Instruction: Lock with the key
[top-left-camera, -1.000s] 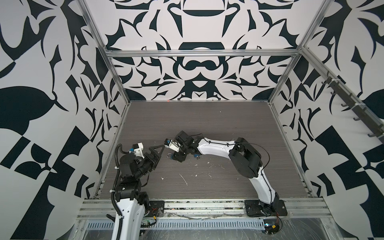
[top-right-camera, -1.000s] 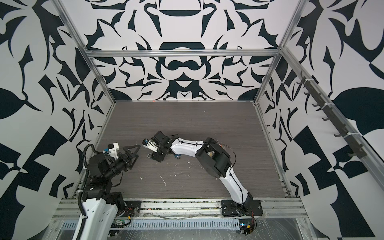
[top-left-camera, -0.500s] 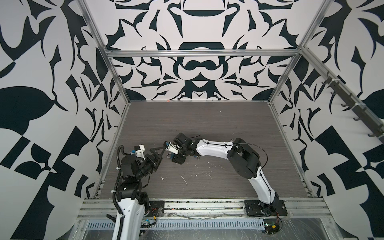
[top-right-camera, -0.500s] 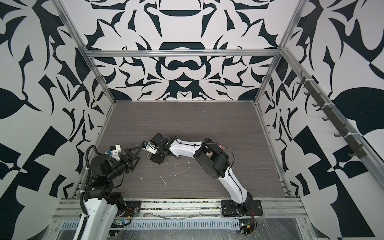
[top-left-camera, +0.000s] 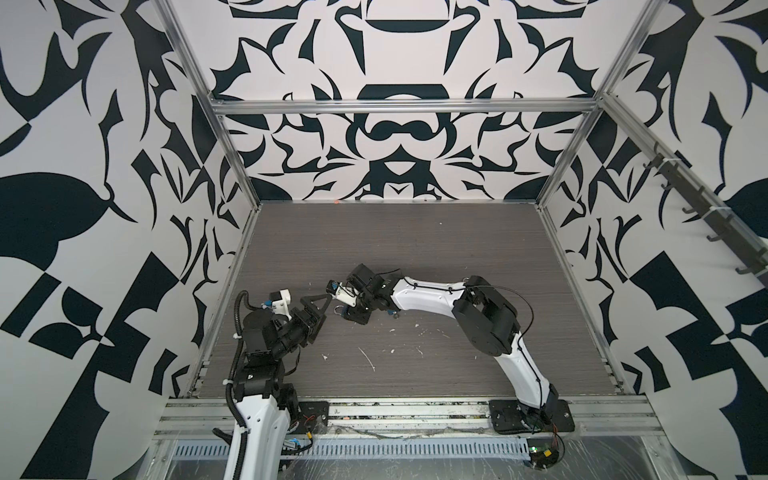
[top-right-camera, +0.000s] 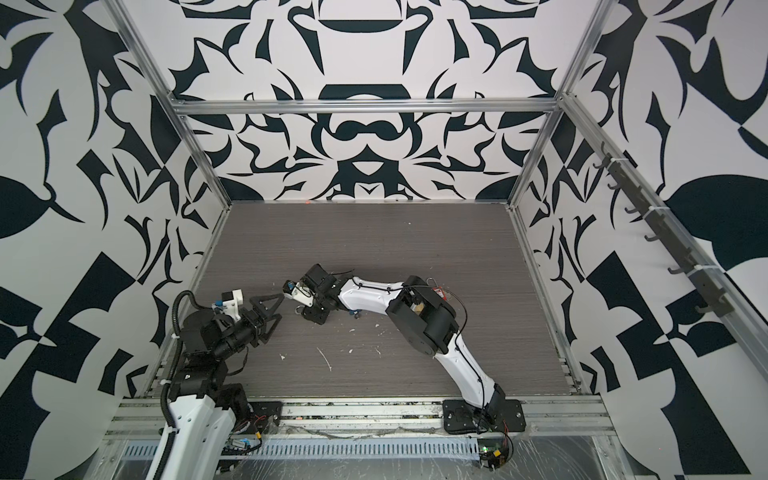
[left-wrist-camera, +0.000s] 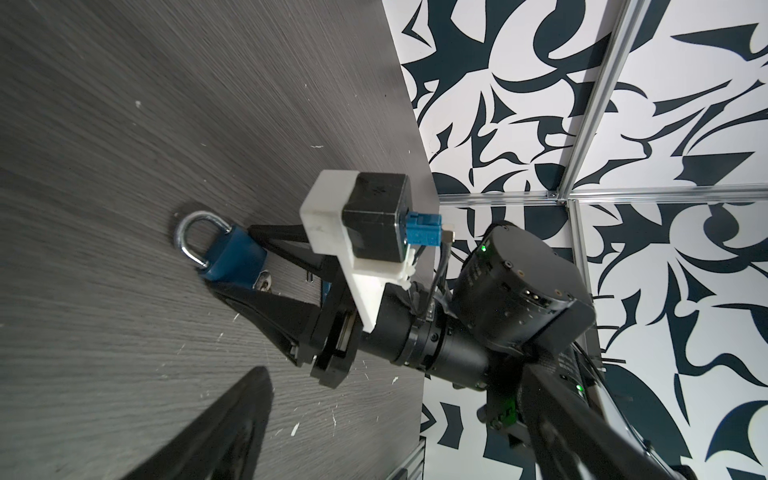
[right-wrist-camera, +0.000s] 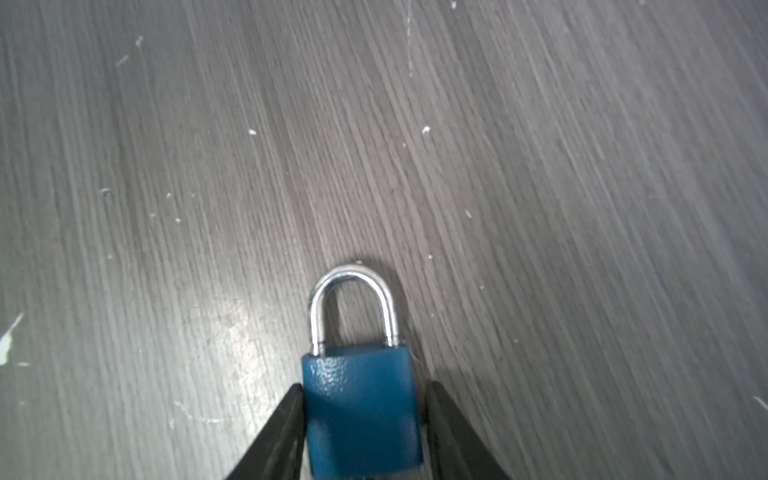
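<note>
Fingers (right-wrist-camera: 278, 440) of right gripper (right-wrist-camera: 365, 387) set against blue padlock (right-wrist-camera: 359, 407), shown closest by the right wrist view: one flush with the body, the other at the opposite flank with at most a hairline of pale between. Seen side-on from the left wrist view, the same clasp plus what the close view crops: small bright metal piece (left-wrist-camera: 262, 283) at the base of the body, key or not impossible to say. Blurred across that view, both fingers (left-wrist-camera: 224, 432) of left gripper (top-left-camera: 326, 309). In both top views, only the silver shackle (top-right-camera: 298, 309) poking out past the fingertips, left of centre in the lower half of the frame. In a top view only, small red thing (top-right-camera: 436, 291) peeping out behind the right elbow, too small to name.

Right arm (top-left-camera: 419, 291) rising from lower right, elbow hunched, white forearm laid low and leftward. Left arm (top-left-camera: 266, 332) folded at lower left, gripper aimed rightward at the padlock, spread wide, empty, tips near the white camera housing (top-left-camera: 343, 291) on the right wrist.

Padlock flat on grey wood-grain tabletop (top-left-camera: 415, 241), pebbled blue paint, both shackle legs seated in the body, bow pointing away from the gripper. White flecks (top-left-camera: 368, 357) strewn nearer the front edge.
</note>
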